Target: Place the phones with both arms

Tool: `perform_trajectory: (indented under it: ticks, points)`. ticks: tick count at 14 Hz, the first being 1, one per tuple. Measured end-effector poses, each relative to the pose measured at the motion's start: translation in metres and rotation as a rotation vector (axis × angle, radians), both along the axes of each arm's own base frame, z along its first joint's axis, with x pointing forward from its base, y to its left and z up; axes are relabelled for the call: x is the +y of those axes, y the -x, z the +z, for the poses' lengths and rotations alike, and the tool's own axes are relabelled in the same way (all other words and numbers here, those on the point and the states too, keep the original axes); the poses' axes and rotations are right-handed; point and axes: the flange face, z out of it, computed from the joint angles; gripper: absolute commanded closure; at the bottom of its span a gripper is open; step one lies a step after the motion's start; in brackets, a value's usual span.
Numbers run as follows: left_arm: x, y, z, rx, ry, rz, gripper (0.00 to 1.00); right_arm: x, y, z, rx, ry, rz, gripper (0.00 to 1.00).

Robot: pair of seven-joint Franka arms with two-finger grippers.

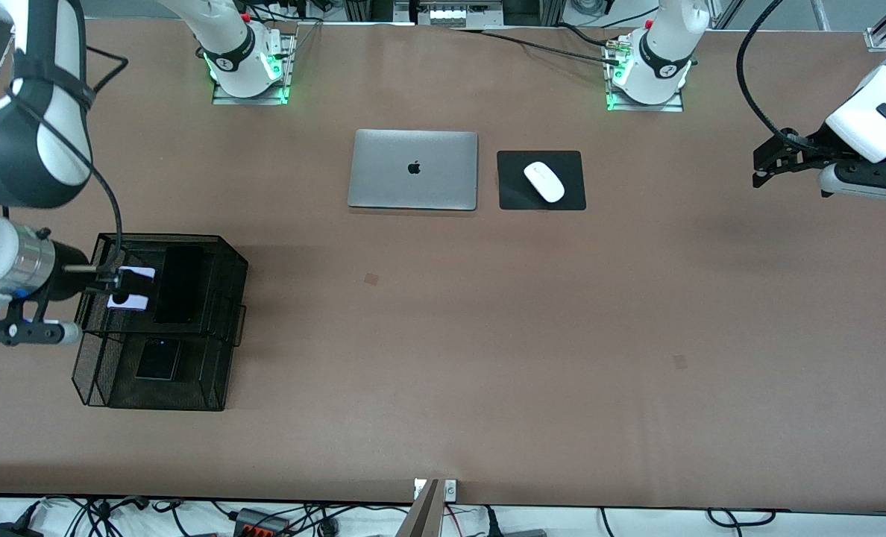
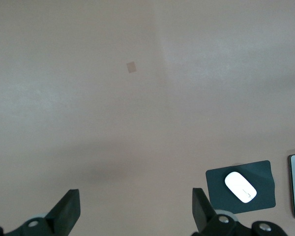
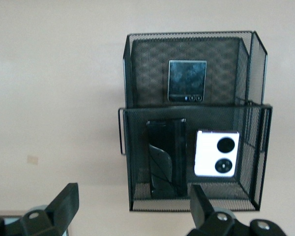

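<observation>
Trouble could come from the mesh walls of the 2-tier basket (image 1: 230,298) at the desk's right-arm edge snagging the released right tool (image 1: 118,287) above its 3 phones (image 3: 216,153), while the released left tool (image 1: 767,160) waits over bare desk.

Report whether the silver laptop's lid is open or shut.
Shut. The flat silver laptop lies closed on the brown table, its lid with the dark logo facing up; no screen or keyboard shows.
</observation>
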Motion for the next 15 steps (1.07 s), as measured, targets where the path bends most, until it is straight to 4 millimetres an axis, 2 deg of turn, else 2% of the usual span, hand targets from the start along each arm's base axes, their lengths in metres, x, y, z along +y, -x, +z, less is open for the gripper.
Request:
perform_trajectory:
  ticks: [3,6,9,11,15]
  points:
    - [0.000,0.000,0.000,-0.001,0.000,0.000,0.00,-0.011,0.014,0.019,-0.012,-0.010,-0.013,0.00]
    - [0.000,0.000,0.000,-0.001,0.000,0.000,0.00,-0.023,0.017,0.026,-0.021,-0.013,-0.022,0.00]
    - [0.000,0.000,0.001,-0.001,0.000,0.000,0.00,-0.046,0.023,0.040,-0.042,-0.042,-0.028,0.00]
    - [0.000,0.000,0.001,-0.001,0.000,-0.001,0.00,-0.061,0.033,0.049,-0.048,-0.030,-0.022,0.00]
    - [0.000,0.000,0.001,-0.001,0.000,-0.001,0.00,-0.064,0.056,0.042,-0.072,-0.008,0.002,0.00]
